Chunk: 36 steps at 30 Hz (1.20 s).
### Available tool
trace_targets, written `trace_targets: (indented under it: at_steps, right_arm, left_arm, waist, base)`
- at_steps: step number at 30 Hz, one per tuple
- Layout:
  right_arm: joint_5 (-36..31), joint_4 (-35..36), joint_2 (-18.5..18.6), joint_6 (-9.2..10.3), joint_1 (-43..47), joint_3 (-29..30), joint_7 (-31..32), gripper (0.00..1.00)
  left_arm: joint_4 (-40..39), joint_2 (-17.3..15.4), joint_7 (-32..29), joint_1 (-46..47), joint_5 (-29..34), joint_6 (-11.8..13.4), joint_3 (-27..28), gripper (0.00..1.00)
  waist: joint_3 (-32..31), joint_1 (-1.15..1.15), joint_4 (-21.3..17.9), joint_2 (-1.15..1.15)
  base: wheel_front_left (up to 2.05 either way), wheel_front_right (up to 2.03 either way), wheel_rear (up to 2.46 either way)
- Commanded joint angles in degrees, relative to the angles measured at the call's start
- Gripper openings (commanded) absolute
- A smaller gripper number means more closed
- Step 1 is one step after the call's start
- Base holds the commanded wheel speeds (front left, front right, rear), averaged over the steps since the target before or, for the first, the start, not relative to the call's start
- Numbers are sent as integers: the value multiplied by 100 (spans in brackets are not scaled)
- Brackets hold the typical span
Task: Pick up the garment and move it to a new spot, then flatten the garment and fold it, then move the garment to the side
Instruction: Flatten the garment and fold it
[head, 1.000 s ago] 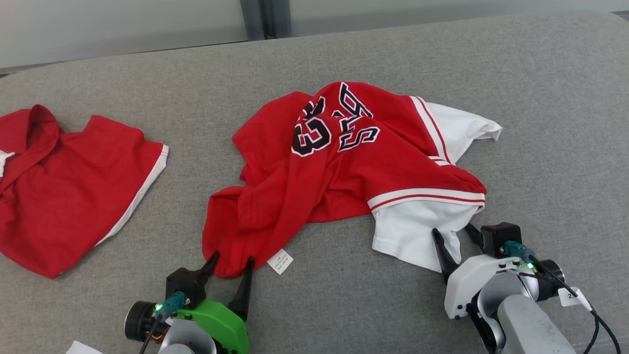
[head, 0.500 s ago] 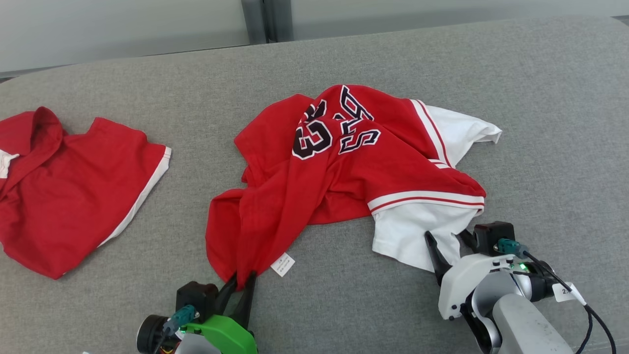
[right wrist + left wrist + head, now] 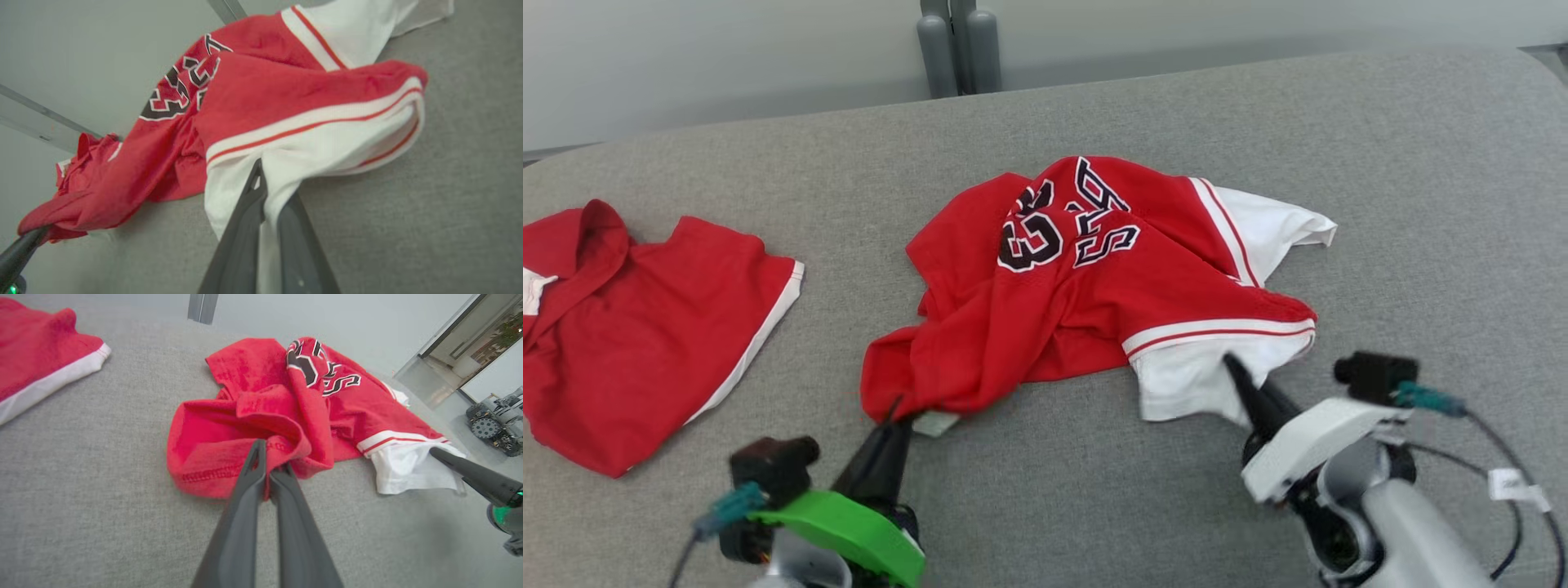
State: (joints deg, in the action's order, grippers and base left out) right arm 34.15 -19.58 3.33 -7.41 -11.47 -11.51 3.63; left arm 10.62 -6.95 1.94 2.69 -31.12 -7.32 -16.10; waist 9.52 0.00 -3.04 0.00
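Note:
The garment (image 3: 1086, 302) is a red jersey with white sleeves and black numerals, lying crumpled mid-surface. My left gripper (image 3: 894, 412) is shut on its near red hem corner; in the left wrist view the gripper (image 3: 271, 461) pinches a fold of the garment (image 3: 294, 412). My right gripper (image 3: 1235, 367) is shut on the near white sleeve, and the right wrist view shows the gripper (image 3: 269, 183) with white cloth of the garment (image 3: 286, 94) between its fingers. Both pinched edges are raised slightly off the surface.
A second red garment with white trim (image 3: 629, 318) lies at the far left. The grey padded surface (image 3: 1421, 204) stretches wide to the right and front. Grey posts (image 3: 956, 45) stand behind its back edge. A wheeled machine (image 3: 494, 424) sits on the floor far off.
Both grippers have gone from open to shut, the left on the red hem first, then the right on the white sleeve. The near edges have drawn up. The head camera has shifted.

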Motion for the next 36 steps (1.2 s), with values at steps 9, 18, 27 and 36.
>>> trace_targets:
  at_steps: [9, 18, 27, 36]
  right_arm:
    - [2374, 4311, 935, -10, -98, 1728, 1346, 0]
    - [2327, 3640, 1334, -10, -3357, 3343, 3312, 0]
    - [-564, 720, 400, -11, -7675, 3489, 3121, 0]
    - [-1468, -1060, -18, -10, -9823, 3235, 1183, 0]
  left_arm:
    - [-3364, -1052, -1195, 397, -1049, 285, 1131, 0]
    - [-3345, -1397, -2883, 3596, -2007, 851, 1278, 0]
    - [101, -745, -2527, 7522, -1312, 1041, 699, 0]
    - [2463, -445, -184, 9432, -429, 675, 583, 0]
  waist:
    - [169, 0, -266, 0]
    - [1399, 0, -177, 0]
    - [2776, 0, 226, 0]
    - [3496, 0, 363, 0]
  base:
    - [0, 0, 0]
    - [0, 0, 0]
    - [0, 0, 0]
    - [0, 0, 0]
